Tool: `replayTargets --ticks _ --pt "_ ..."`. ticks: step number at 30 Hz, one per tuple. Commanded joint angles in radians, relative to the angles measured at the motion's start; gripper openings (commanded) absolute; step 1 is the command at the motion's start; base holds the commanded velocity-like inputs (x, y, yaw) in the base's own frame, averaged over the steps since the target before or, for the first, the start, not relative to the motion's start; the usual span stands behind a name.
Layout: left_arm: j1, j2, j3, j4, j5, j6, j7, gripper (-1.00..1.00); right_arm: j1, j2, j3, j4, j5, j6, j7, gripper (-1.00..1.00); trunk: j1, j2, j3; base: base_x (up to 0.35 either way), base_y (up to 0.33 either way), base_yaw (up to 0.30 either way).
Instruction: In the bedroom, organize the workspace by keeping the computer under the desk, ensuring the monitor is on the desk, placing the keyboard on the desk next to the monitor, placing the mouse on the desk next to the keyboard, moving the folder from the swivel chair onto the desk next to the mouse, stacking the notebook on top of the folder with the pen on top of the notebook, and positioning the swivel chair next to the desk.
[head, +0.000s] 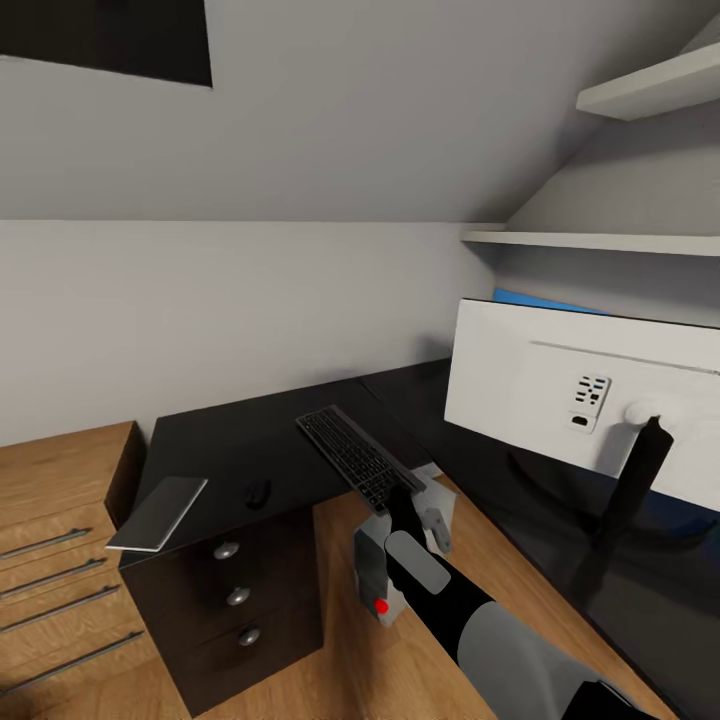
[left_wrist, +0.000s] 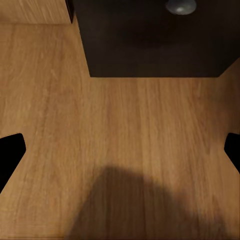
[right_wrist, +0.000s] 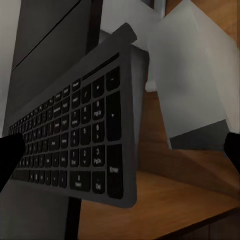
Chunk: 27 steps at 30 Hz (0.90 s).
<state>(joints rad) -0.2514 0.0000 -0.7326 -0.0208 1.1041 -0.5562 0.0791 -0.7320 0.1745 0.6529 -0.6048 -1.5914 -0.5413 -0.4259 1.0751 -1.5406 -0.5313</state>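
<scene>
Nearest my head camera: my right arm, black and grey, reaching forward to the right gripper (head: 405, 497) at the near end of the slim dark-grey keyboard (head: 358, 457) with black keys.

- Keyboard: far part lies on the glossy black L-shaped worktop (head: 250, 450); near end juts past the edge over the small light-grey computer tower (head: 378, 575) with a red dot, on the wooden floor (left_wrist: 100, 125). Long axis runs away from me.
- Right jaws: spread wide in the right wrist view, the keyboard just ahead; I cannot tell contact.
- Left jaws: spread, over the floor beside the dark drawer unit (left_wrist: 155, 40).
- Wide monitor (head: 585, 395), white back toward me: on the worktop, right of the keyboard.
- Thin dark-grey glossy notebook (head: 158, 512): on the worktop's left corner.

My judgement: the right arm is nearer; push the keyboard lengthwise onto the worktop.
</scene>
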Motion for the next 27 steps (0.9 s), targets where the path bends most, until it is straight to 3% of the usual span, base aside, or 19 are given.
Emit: replayTargets --ticks 1,15,21,27 --pt "0.0 0.0 -0.008 -0.001 0.0 -0.002 0.008 1.0 -0.001 0.0 0.003 0.0 -0.002 -0.005 -0.004 1.0 0.0 -0.001 -0.001 -0.039 0.0 0.0" --pt "-0.001 0.0 -0.008 -0.001 0.0 0.002 0.006 1.0 0.016 0.0 0.003 0.002 0.013 -0.014 0.008 1.0 0.0 -0.001 -0.001 -0.131 0.0 0.0" --pt "-0.001 -0.001 -0.009 -0.001 0.0 0.003 0.004 1.0 0.06 0.0 0.004 0.022 0.102 -0.016 0.01 1.0 0.0 -0.001 -0.001 -0.014 0.0 0.0" --pt "-0.001 0.0 -0.009 -0.001 0.0 0.004 0.004 1.0 0.074 0.0 0.011 0.155 0.222 -0.017 0.01 1.0 -0.004 0.006 0.002 -0.003 0.0 0.0"
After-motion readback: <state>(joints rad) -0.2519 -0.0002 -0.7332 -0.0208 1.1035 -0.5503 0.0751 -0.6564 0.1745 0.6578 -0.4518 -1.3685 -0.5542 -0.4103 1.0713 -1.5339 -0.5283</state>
